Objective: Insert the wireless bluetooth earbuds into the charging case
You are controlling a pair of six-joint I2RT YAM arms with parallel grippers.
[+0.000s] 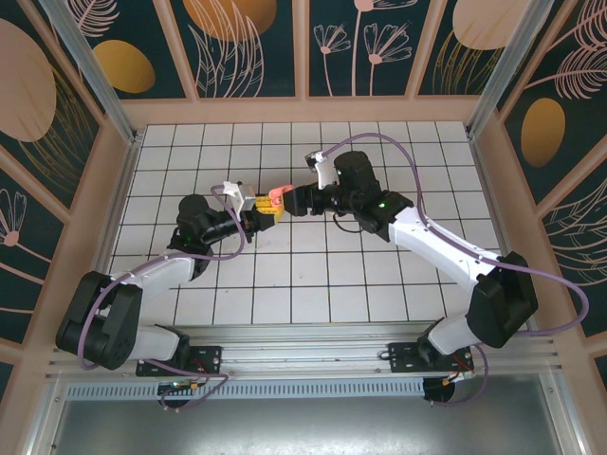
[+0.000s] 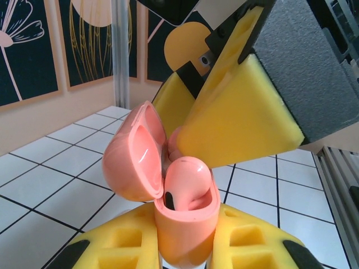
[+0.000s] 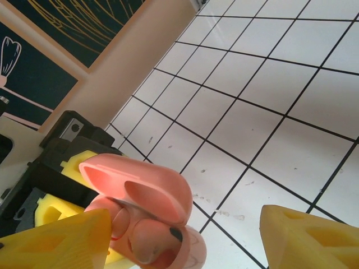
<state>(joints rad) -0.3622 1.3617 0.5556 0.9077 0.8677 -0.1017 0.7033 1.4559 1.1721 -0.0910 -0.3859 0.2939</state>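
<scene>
Two earbuds sit in the open charging case (clamped by the left gripper); the right gripper, jaws wide, crowds above it.

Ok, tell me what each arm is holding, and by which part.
Left fingers clamp the charging case by its lower body, with the lid open. Right fingers stand open beside the case, gripping nothing.
</scene>
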